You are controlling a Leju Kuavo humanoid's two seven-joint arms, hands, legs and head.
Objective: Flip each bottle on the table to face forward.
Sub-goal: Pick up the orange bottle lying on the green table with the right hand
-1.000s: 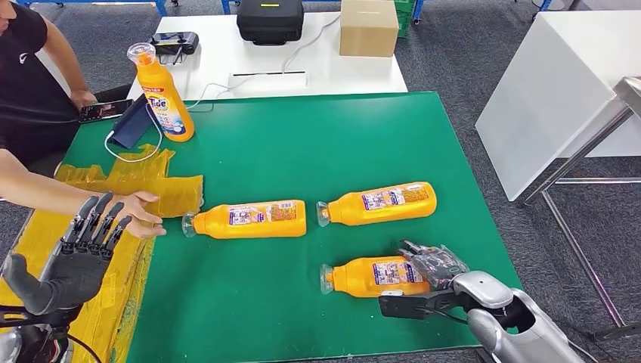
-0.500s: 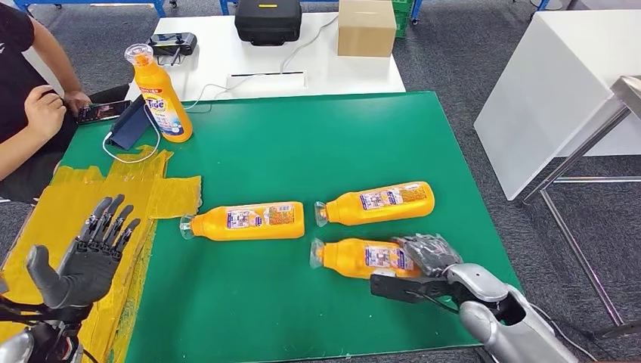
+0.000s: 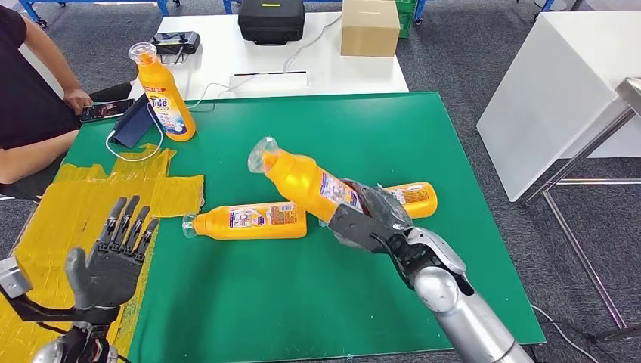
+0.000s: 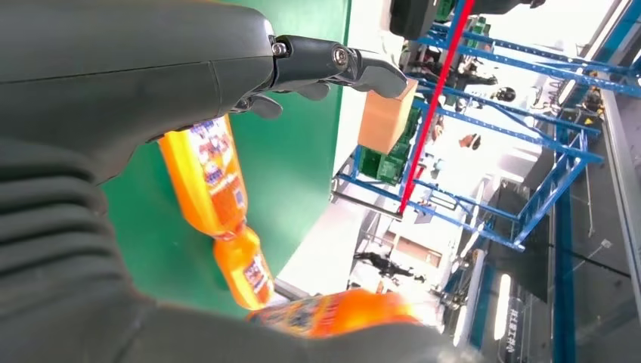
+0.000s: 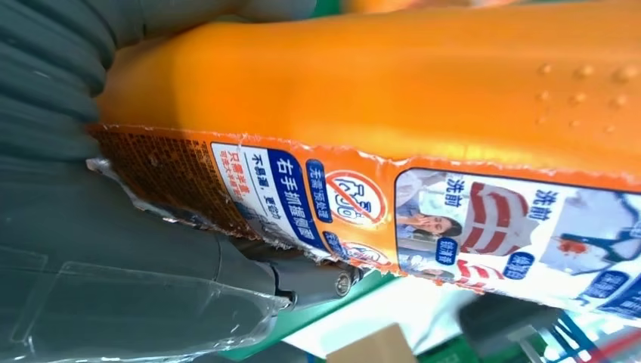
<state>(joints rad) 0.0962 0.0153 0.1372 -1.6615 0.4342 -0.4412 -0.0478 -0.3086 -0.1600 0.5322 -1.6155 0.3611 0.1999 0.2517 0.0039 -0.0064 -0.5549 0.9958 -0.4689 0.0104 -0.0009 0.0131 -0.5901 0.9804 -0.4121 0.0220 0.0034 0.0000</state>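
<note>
Bottle [image 3: 302,180] in your right hand [image 3: 370,219]: orange, gripped at its base end, lifted clear of the green table [image 3: 317,287] and tilted, cap end up and toward the far left. You can see two more orange bottles lying on their sides: one [image 3: 249,220] near the middle, another [image 3: 412,197] partly hidden behind the right hand. A fourth bottle [image 3: 161,97] stands upright at the far left corner. Your left hand [image 3: 109,261] hovers empty, fingers spread, over the yellow taped patch [image 3: 60,212].
</note>
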